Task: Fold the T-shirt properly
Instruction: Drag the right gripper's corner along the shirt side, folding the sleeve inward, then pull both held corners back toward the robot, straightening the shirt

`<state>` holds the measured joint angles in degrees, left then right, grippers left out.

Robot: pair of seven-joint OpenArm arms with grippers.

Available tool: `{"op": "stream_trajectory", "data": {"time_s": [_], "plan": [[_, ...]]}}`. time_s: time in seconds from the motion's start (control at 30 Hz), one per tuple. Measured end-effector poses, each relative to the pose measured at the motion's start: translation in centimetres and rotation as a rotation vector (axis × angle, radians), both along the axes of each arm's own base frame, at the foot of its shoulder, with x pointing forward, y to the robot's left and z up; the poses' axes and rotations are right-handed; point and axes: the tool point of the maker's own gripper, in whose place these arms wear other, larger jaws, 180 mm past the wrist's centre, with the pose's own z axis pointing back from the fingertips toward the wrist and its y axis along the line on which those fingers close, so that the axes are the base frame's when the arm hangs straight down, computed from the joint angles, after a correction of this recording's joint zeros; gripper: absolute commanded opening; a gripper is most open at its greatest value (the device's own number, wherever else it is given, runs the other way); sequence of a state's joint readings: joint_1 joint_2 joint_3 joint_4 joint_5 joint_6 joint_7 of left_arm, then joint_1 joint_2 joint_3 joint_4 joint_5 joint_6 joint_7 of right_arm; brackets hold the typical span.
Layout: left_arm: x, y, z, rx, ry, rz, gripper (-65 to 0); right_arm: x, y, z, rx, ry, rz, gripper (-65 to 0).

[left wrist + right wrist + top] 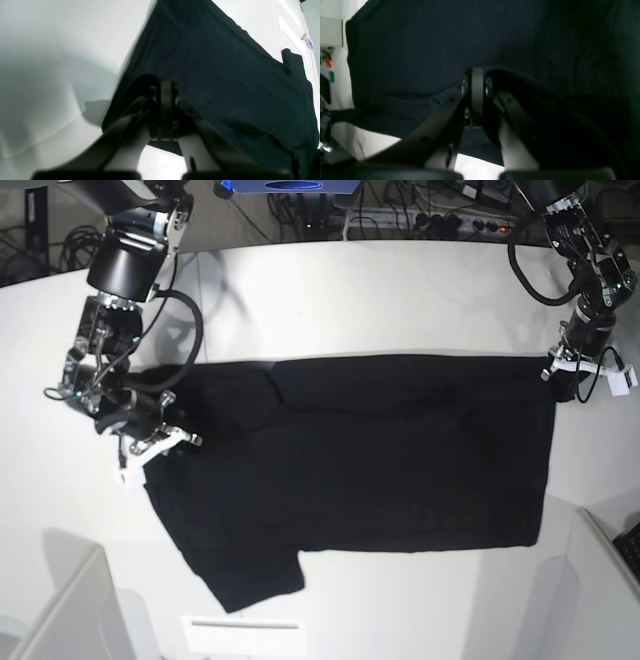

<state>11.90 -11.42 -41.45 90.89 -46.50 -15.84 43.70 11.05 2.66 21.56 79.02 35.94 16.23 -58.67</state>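
Black cloth fills most of the white bench (pixel 400 290): one T-shirt (pixel 400 450), plain side up, its long axis running left to right. Farthest from me one sleeve (pixel 245 575) juts off the far-right corner. Nearer me, my right fingers (pixel 140 448) are pinched tight on the shirt's right edge by the other sleeve, and my left fingers (pixel 560 375) are clamped on the near-left corner. Both grips sit on the near side, so I judge the cloth lies beyond them and should fold that way. Count: one shirt, two sleeves, two arms.
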Motion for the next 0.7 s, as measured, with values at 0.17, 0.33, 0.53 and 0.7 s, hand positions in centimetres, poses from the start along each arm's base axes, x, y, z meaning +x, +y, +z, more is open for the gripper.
{"op": "stream_trajectory", "data": {"time_s": [0.17,0.33,0.53,0.7], "plan": [[0.6,0.1,0.2,-0.008,-0.015,0.005,-65.0,0.4,0.2,0.4,0.005,-0.012,0.0,-65.0],[0.0,0.6,-1.1,-0.022,0.022,0.018,-65.0,0.3,0.2,0.3,0.0,-0.007,0.005,-65.0],[0.2,0.7,-0.8,-0.02,0.011,0.018,-47.4,0.1,-0.7,0.2,0.009,-0.006,-0.026,-47.9],[0.3,0.8,-0.6,-0.016,0.003,0.023,-24.7,0.0,-2.6,0.3,0.037,-0.012,-0.109,-37.4]]}}
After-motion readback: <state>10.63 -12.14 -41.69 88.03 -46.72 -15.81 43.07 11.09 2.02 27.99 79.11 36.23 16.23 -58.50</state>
